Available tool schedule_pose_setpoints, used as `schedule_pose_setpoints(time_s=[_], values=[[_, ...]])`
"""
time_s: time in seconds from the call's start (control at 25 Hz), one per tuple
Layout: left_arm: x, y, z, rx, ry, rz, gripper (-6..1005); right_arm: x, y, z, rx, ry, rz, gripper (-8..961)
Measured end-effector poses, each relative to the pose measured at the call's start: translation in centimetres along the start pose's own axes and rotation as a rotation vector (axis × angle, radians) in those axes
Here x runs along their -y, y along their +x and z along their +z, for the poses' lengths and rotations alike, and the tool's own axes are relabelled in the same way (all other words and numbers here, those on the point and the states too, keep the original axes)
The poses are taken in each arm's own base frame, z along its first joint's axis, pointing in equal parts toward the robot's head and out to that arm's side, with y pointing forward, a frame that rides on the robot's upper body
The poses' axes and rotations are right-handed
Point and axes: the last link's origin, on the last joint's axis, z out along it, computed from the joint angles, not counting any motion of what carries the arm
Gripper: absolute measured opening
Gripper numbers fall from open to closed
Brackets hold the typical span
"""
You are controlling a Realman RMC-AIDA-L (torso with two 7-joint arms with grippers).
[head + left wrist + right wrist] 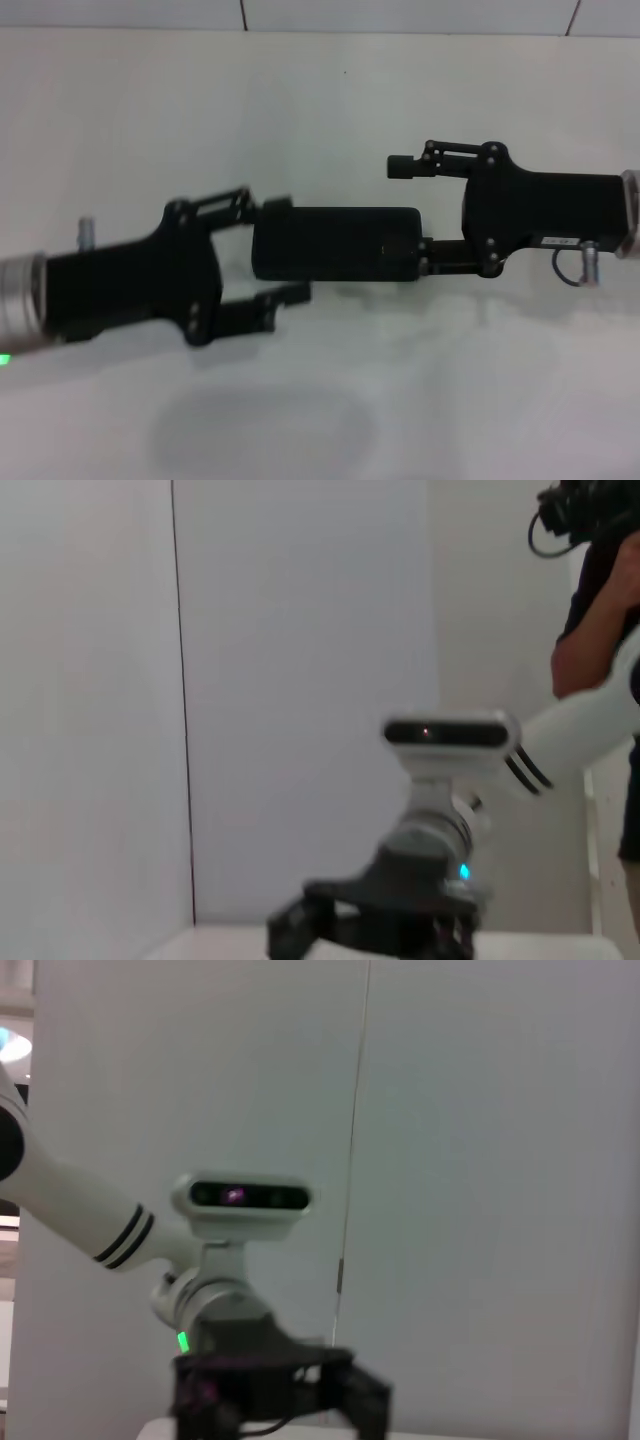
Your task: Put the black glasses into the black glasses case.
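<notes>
Right hand [372,920] before white wall [300,680]

Left gripper [283,247] reaching in from 9 o'clock, fingers spread wide apart, pointing toward 3 o'clock. Right gripper [414,212] entering from 3 o'clock, fingers also parted, pointing toward 9 o'clock.

Black glasses case [335,243]: closed hard shell, matt black, smooth, with a faint sheen along its top. Left hand [285,248] and right hand [412,215]: matt black housings and linkage fingers, apparently plastic or coated metal, with small grey screw heads; brushed silver metal collars at both wrists. Counter [320,110]: smooth, matt white surface. Arm links in the wrist views: glossy white casing with black bands. Wall panels: smooth, pale, matt.
</notes>
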Motion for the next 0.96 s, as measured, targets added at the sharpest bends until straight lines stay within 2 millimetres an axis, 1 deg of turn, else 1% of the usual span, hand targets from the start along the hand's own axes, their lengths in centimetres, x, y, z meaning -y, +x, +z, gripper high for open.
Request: schedule_pose_setpoints(time_s=[0.12,0.32,0.56,0.88,0.96], values=[[-1.1,-0.8,-1.0,0.021,0.01,-0.015,750,-0.1,0.3,0.4,0.003,-0.006,-0.021,716],[-1.8,-1.4,-1.4,0.038,0.013,-0.035,783,-0.4,0.5,0.7,-0.006,-0.021,-0.047,716],[-1.7,-1.3,-1.6,0.051,0.0,-0.055,821,0.0,0.7,0.9,0.009,0.023,-0.032,720],[-1.4,-1.1,-1.2,0.05,-0.012,-0.05,873,0.1,0.9,0.8,0.007,0.054,-0.066,724],[-1.4,-1.1,-1.2,0.05,-0.012,-0.05,873,0.1,1.0,0.8,0.005,0.054,-0.074,724]])
